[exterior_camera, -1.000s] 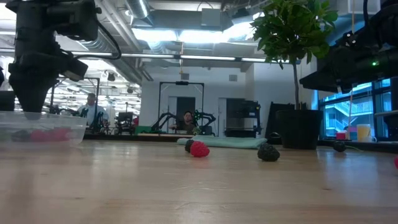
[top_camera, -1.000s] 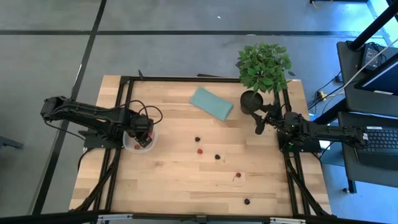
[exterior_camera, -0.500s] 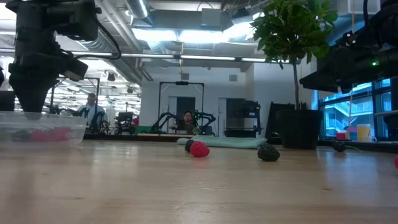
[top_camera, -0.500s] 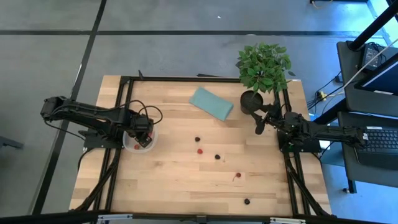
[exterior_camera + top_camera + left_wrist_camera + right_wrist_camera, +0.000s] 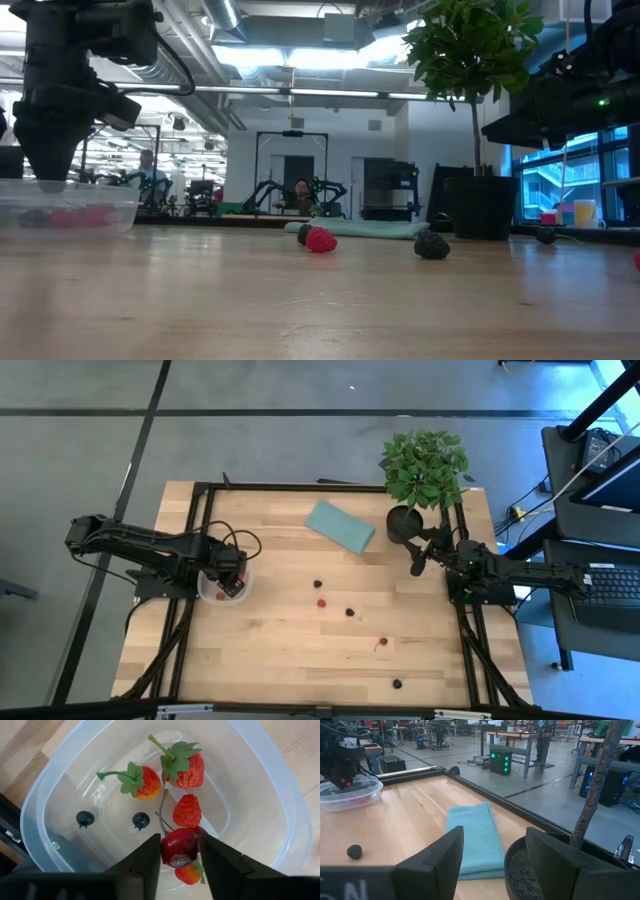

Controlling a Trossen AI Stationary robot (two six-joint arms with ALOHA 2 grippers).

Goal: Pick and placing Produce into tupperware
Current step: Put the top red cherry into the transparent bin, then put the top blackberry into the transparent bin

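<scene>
The left gripper (image 5: 180, 851) hangs inside the tupperware (image 5: 260, 780), its fingers pinching a dark red cherry (image 5: 178, 849) just above the strawberries (image 5: 187, 811) and two small dark berries (image 5: 141, 820) already lying there; the likeliest trouble is that the cherry clings to a finger as the jaws part, or that it drops onto the piled fruit and rolls; a careless lift could also catch the container's wall and drag it across the bench (image 5: 300, 650). In the high view this arm reaches in from the left edge, wrist bent down over the tupperware at centre left; the right gripper (image 5: 418, 565) waits at the right beside the potted plant (image 5: 424, 465), fingers spread and empty; five berries (image 5: 322, 602) lie loose toward the lower middle.
</scene>
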